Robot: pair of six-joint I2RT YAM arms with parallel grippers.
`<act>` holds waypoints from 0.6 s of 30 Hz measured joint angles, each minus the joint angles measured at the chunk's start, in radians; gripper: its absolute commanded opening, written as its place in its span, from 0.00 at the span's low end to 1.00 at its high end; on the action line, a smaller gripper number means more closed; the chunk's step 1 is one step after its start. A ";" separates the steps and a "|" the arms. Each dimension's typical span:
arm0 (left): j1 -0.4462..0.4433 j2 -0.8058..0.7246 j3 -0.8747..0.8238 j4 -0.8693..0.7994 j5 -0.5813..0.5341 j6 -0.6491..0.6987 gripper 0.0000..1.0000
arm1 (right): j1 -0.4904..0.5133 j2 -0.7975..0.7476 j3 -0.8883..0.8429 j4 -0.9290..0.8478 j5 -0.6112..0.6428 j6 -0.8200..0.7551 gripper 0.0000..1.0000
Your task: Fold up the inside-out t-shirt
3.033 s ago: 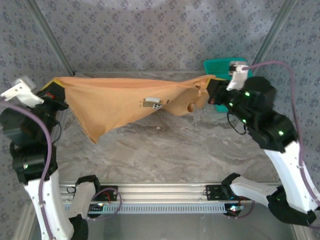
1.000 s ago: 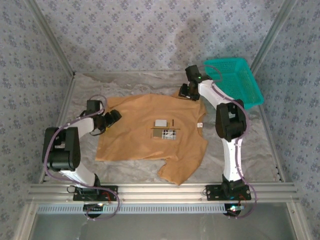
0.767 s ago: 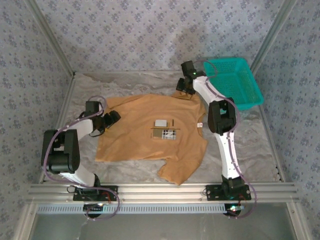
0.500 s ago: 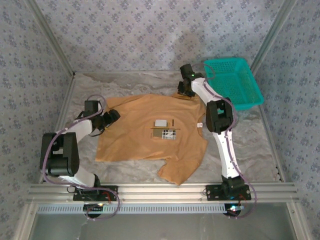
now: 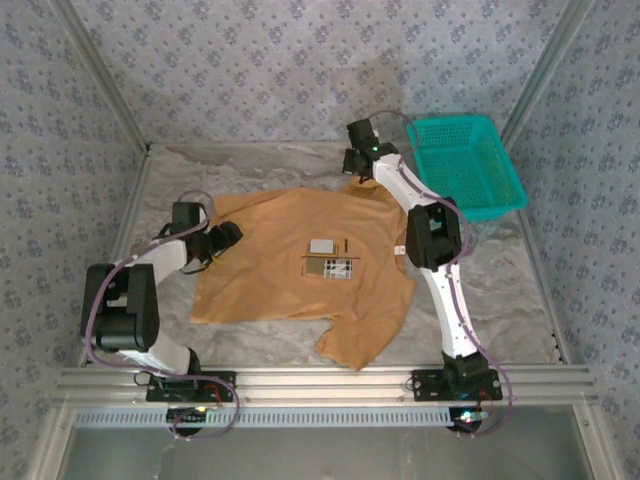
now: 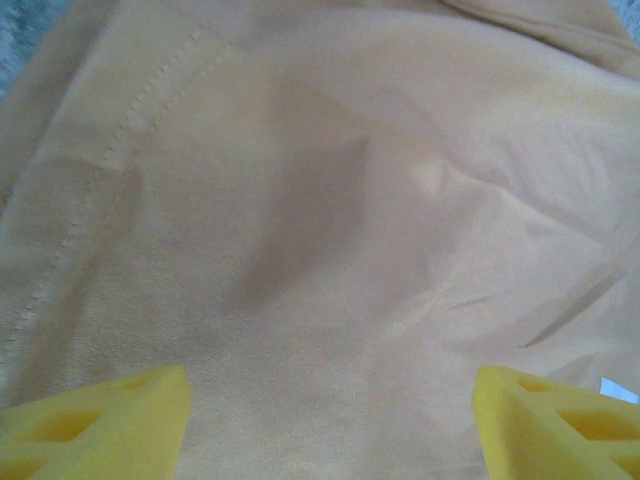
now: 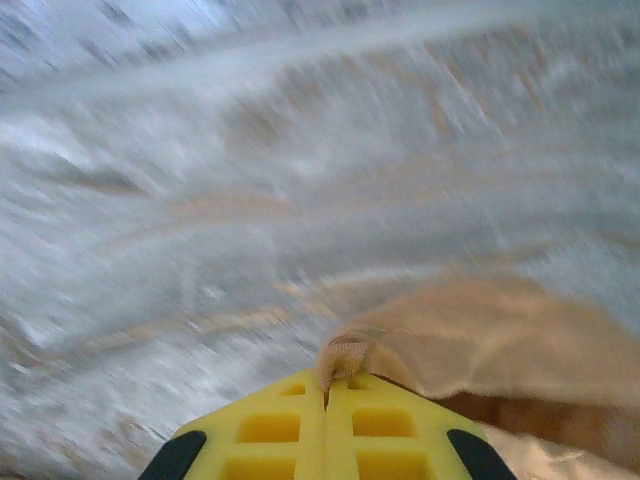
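One t-shirt (image 5: 290, 280), one basket (image 5: 470, 165), left end effector (image 5: 226, 238), right end effector (image 7: 326, 388).

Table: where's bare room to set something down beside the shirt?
Widest bare table lies right of the t-shirt, nearer than the basket. A strip runs along the back wall, left of the right gripper. Crowded: that gripper's pinched corner, and the left gripper at the shirt's left edge.
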 measured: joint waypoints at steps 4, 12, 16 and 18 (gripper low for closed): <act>-0.019 0.002 -0.012 0.004 0.000 -0.009 0.74 | 0.000 0.095 0.190 0.114 0.006 -0.003 0.30; -0.038 -0.051 -0.034 -0.007 -0.011 -0.026 0.76 | -0.047 0.183 0.347 0.071 -0.127 0.065 1.00; -0.039 -0.080 -0.004 -0.017 -0.019 -0.026 0.76 | -0.054 -0.008 0.039 -0.003 -0.148 0.080 0.99; -0.040 -0.078 0.019 -0.018 -0.019 -0.026 0.76 | -0.048 -0.116 -0.120 -0.011 -0.147 0.080 0.94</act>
